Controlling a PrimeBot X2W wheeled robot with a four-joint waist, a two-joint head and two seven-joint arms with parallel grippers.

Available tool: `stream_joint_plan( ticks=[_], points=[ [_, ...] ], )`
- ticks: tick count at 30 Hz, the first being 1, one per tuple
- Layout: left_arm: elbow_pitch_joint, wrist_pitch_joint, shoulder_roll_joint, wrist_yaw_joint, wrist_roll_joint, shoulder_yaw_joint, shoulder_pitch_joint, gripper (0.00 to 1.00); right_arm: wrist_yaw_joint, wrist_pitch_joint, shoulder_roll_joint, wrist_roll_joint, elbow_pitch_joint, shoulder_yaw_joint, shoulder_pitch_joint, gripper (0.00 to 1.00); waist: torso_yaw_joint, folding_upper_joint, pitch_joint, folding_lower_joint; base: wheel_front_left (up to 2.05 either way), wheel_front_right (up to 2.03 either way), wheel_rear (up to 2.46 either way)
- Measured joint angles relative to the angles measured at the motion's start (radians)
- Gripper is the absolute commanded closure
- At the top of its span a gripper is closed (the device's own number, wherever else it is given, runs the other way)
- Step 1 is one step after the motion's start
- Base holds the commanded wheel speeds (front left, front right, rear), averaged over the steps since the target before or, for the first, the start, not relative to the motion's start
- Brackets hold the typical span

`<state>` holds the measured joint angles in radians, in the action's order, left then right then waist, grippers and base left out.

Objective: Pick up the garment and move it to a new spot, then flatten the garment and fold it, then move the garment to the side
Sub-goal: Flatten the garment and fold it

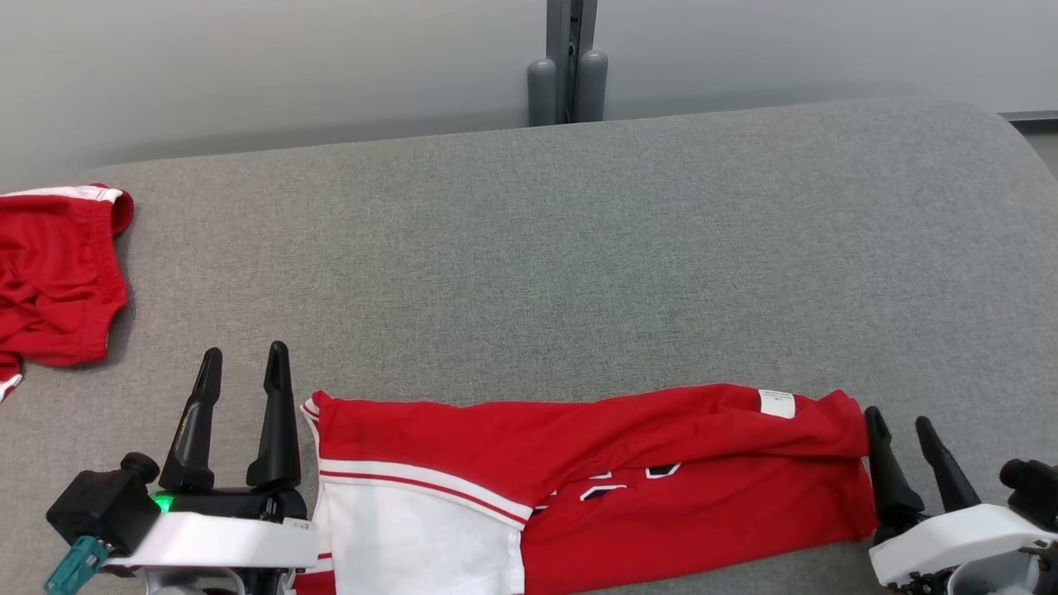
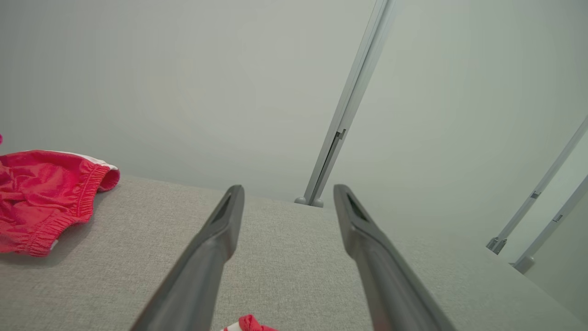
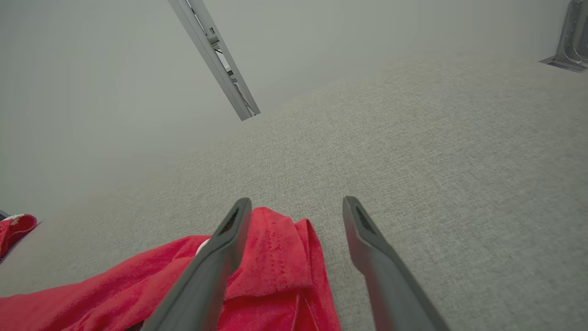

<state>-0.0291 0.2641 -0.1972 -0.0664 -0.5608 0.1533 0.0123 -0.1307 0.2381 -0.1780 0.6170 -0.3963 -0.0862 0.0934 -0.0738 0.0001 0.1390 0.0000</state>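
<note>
Surface: broad grey woven-fabric tabletop (image 1: 579, 248), rounded at its far right corner, with a pale grey wall (image 1: 248, 66) behind it and a grey metal post (image 1: 569, 58) rising at the far edge.
Task garment: red jersey-like garment with a white panel and red-and-white stripe trim (image 1: 628, 463), folded into a long band that lies flat along the near edge of the tabletop, between the two claws.
Garment details: small white label (image 1: 776, 403) near the top of its right end; parts of white-outlined dark print show at the fold line in the middle.
Left gripper (image 1: 245, 349): fingers spread wide with nothing between them, standing just beside the garment's left end; in the left wrist view a scrap of red and white cloth shows at the bottom edge, between the fingers.
Right gripper (image 1: 899, 416): fingers spread wide and gripping nothing, at the garment's right end; in the right wrist view its left finger lies over the red corner, which reaches partway into the gap, and its right finger is over bare grey fabric.
Other cloth: crumpled red shorts with an elastic waistband and white trim (image 1: 58, 281), at the far left of the tabletop, well apart from the folded band.
</note>
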Motion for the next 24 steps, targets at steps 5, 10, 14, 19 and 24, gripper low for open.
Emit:
stream_joint_plan(
  ticks=[5,10,14,19,24],
  points=[
    [0.029,0.0,0.044,0.051,0.043,-0.028,0.014,0.0,0.0,-0.044,0.007,0.01,-0.108,-0.033,0.053,0.0,-0.004,0.0,0.008,0.0,0.0,0.0,0.0],
    [0.051,0.0,0.064,0.084,0.07,-0.039,0.024,0.0,0.0,-0.083,0.016,0.037,-0.198,-0.049,0.087,0.0,0.005,0.0,0.016,0.0,0.0,0.0,0.0],
    [0.064,0.0,0.084,0.107,0.09,-0.049,0.036,0.0,0.0,-0.132,0.023,0.077,-0.266,-0.046,0.114,0.0,0.016,0.0,0.026,0.0,0.0,0.0,0.0],
    [0.081,0.0,0.101,0.128,0.104,-0.061,0.037,0.0,0.002,-0.188,0.021,0.138,-0.273,-0.075,0.139,0.53,0.026,0.0,0.039,0.0,0.0,0.0,0.0],
    [0.095,0.0,0.117,0.141,0.118,-0.084,0.039,0.0,0.001,-0.202,0.014,0.189,-0.232,-0.135,0.143,1.0,0.033,-0.0001,0.04,0.0,0.0,0.0,0.0]
  ],
)
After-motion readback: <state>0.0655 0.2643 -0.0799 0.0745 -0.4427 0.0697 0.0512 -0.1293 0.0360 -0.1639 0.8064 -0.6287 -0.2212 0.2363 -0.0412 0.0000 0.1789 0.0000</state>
